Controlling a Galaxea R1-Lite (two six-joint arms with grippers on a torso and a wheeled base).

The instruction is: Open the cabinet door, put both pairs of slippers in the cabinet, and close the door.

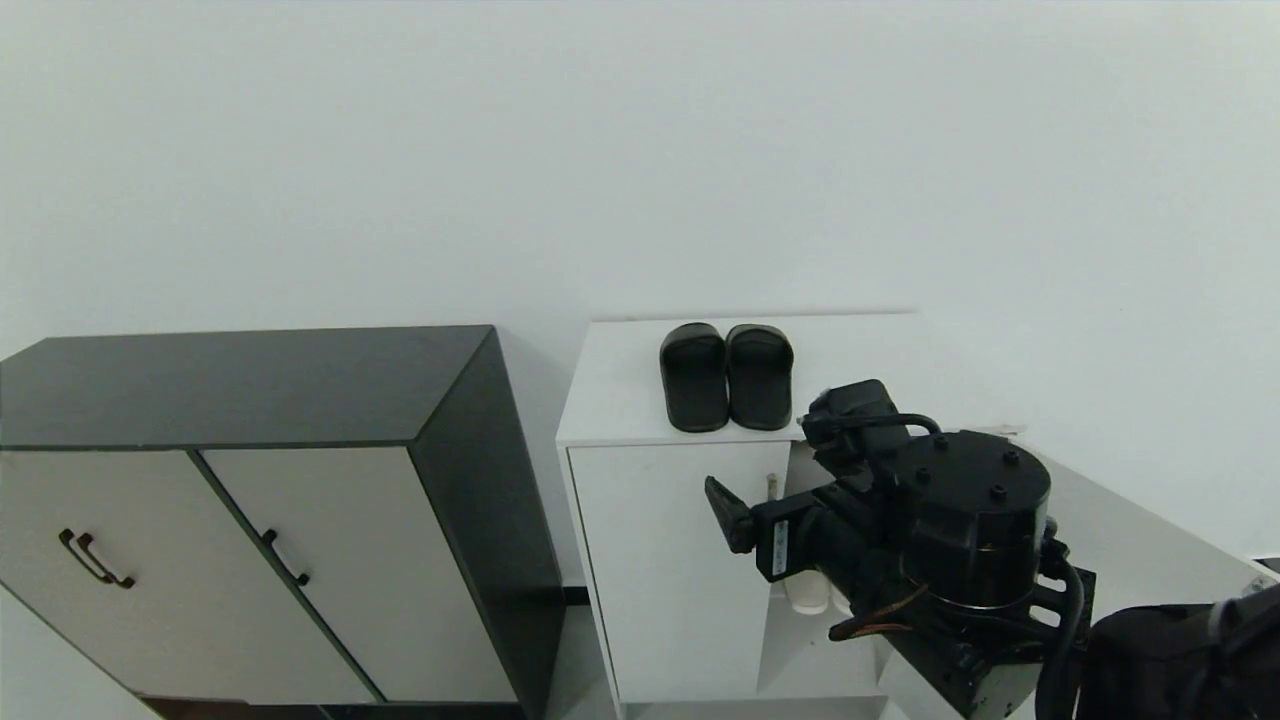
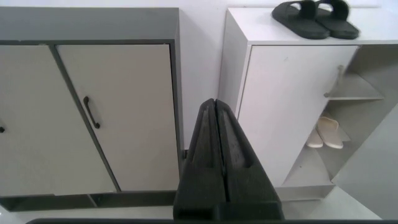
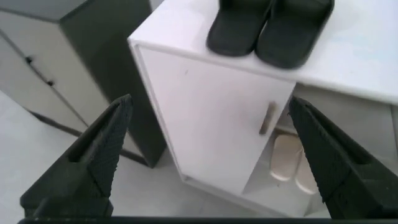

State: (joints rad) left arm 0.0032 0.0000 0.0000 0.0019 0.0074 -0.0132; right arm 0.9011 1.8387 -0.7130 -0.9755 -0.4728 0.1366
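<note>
- White cabinet (image 1: pixel 620 395): stands against the wall, just right of the dark cabinet (image 1: pixel 250 385). Its left door (image 1: pixel 665 560) is closed and carries a slim vertical handle (image 3: pixel 268 118) at its inner edge. Its right door (image 1: pixel 1150 540) is swung open towards the right.
- Black slippers (image 1: pixel 727 377): one pair, side by side and touching, on top of the white cabinet near its front edge, above the closed door.
- Pale slippers (image 2: pixel 329 132): the second pair, side by side on the bottom of the open compartment, below an inner shelf (image 2: pixel 354 93).
- Right pincer (image 3: pixel 210 106): held in front of the white cabinet at about handle height, below the black slippers. Its jaws are spread wide and grip nothing.
- Left pincer (image 2: pixel 215 106): well back from both cabinets, pointing at the gap between them. Its jaws are pressed together with nothing between them.
- Dark cabinet: black top and side, pale closed doors with three dark handles in view.
</note>
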